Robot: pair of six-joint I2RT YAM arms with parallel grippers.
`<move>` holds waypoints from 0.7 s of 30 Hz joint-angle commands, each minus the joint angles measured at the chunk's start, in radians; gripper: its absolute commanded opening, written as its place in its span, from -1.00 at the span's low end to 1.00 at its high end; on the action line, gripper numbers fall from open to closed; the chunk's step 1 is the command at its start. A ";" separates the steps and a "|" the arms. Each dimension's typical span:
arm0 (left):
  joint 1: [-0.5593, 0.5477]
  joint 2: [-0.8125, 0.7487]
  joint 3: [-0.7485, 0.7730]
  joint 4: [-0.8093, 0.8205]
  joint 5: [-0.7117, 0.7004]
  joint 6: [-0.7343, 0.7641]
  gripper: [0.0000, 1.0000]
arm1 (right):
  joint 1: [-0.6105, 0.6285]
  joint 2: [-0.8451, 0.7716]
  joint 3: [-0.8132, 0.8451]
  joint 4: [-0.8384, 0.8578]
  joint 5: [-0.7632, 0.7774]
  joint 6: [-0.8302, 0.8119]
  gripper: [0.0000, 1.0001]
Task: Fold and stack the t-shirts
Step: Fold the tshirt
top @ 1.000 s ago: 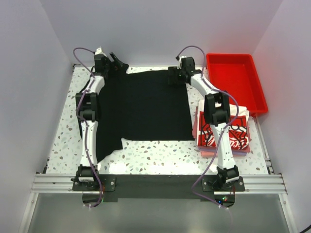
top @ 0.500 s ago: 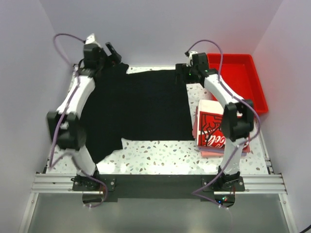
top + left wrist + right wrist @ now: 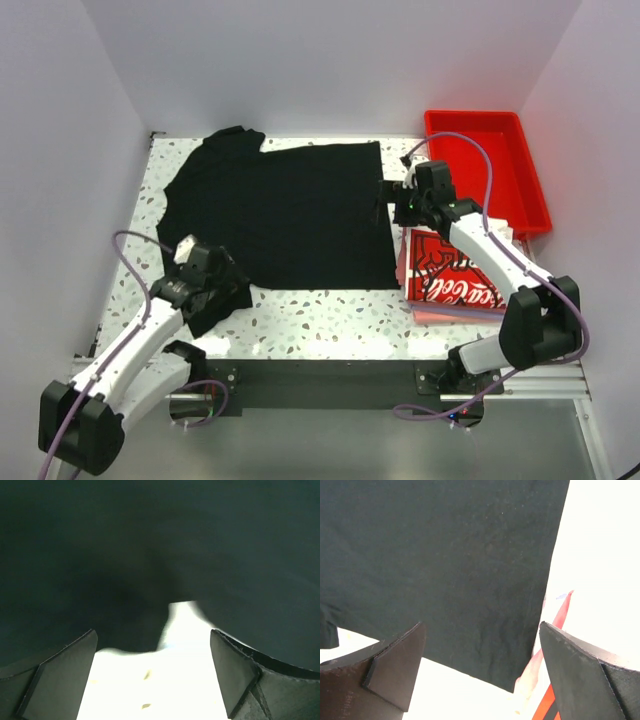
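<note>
When looking down from above, with 12 o'clock at the far wall, find the black t-shirt (image 3: 290, 215) spread flat over the middle and the 9 o'clock half of the speckled table (image 3: 330, 315). Has one sleeve a little bunched at 11 o'clock and the other sleeve lying at 7 o'clock.

Find the left gripper (image 3: 222, 290) at 7 o'clock, over this near sleeve; cannot tell from above whether touching the cloth or not. In the left wrist view, see both fingers (image 3: 60, 675) standing wide apart and gripping nothing, with black cloth ahead at 12 o'clock and a bright patch of table between them at 6 o'clock.

Find the right gripper (image 3: 392, 203) at 2 o'clock from the table centre, at the right edge of the black t-shirt. In the right wrist view, see its fingers (image 3: 390, 670) also wide apart and gripping nothing, above the edge of the black cloth, with a pinkish-red edge showing at 4 o'clock.

Just beside the black t-shirt, at 3 to 4 o'clock, see the folded white t-shirt with the red-and-black print (image 3: 445, 280), lying on top of folded pinkish t-shirts (image 3: 435, 310). Beyond this stack, at 1 to 2 o'clock, see the red plastic tray (image 3: 490, 160), near the far corner of the stack.
</note>
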 commanded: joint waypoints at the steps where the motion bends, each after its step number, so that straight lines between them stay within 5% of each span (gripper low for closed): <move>1: -0.003 -0.093 0.017 -0.313 -0.234 -0.226 1.00 | 0.000 -0.068 -0.004 0.028 -0.011 0.017 0.98; 9: -0.006 -0.010 0.025 -0.400 -0.324 -0.484 1.00 | -0.001 -0.028 0.007 0.002 0.023 0.006 0.98; 21: -0.005 0.058 0.041 -0.395 -0.253 -0.446 0.66 | -0.001 0.036 0.049 -0.039 0.072 -0.012 0.98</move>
